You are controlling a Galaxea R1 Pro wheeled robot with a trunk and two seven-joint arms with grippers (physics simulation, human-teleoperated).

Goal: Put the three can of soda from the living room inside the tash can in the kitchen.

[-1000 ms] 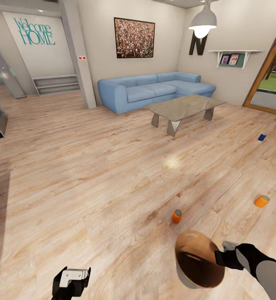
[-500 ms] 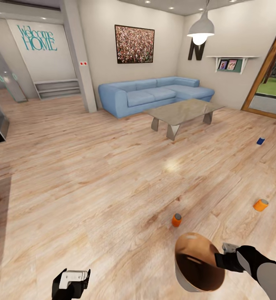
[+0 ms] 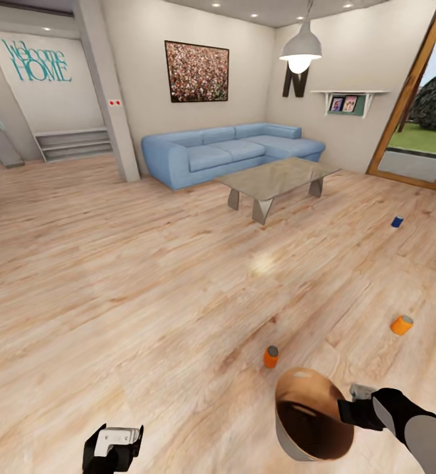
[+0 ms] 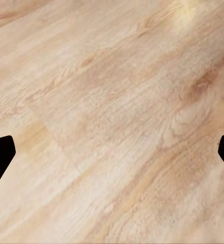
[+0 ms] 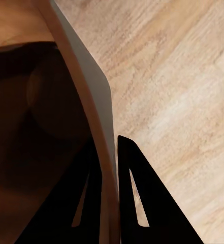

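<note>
Camera swings right; room slides left since a moment ago.
Right gripper [image 5: 109, 168] jaws clamp the trash can [image 3: 310, 421] rim; left gripper [image 4: 112, 152] jaws gape, empty; nearest orange can [image 3: 271, 356] upright on the floor.

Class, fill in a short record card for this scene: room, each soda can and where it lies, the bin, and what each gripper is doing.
room: living room, blue sofa, low table
near orange can: on floor, just ahead of bin
far orange can: on floor, to the right
blue can: on floor near glass door
trash can: held off floor, tilted, no can seen inside
right gripper: shut on bin rim
left gripper: open, above floor
</note>
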